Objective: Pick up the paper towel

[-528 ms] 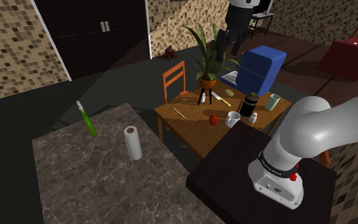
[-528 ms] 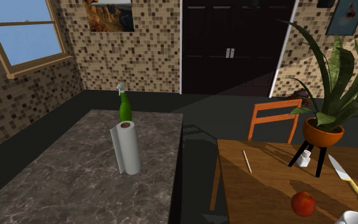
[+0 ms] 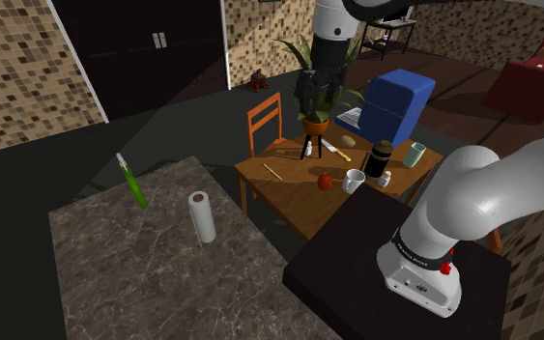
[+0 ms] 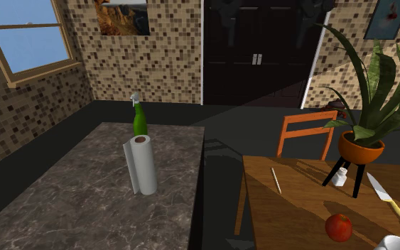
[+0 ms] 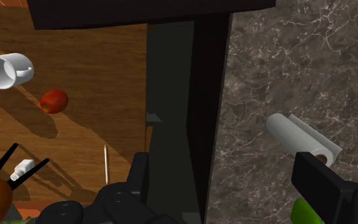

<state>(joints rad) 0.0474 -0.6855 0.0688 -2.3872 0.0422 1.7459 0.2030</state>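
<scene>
Two broad surfaces lie under the arm: a grey stone counter (image 3: 134, 280), flat, square-edged and threaded with pale veins, and beside it a brown wooden table (image 3: 294, 198) with streaky grain. We see the smooth, rounded white arm (image 3: 472, 193) rise from its stand and end in the black gripper (image 3: 308, 101), held high over both. In the wrist view the gripper (image 5: 222, 162) has its blocky fingers spread wide apart, clasping nothing.

The paper towel (image 3: 201, 216) stands on the counter, near the edge that faces the table. We read it as a plain white cylinder with a brown core at its top end. Its long axis is vertical, with the core opening pointing up. A slim green bottle (image 3: 136, 185) stands near it on the counter. On the table a round red apple (image 3: 325, 181) sits just beside a white mug (image 3: 354, 180).
</scene>
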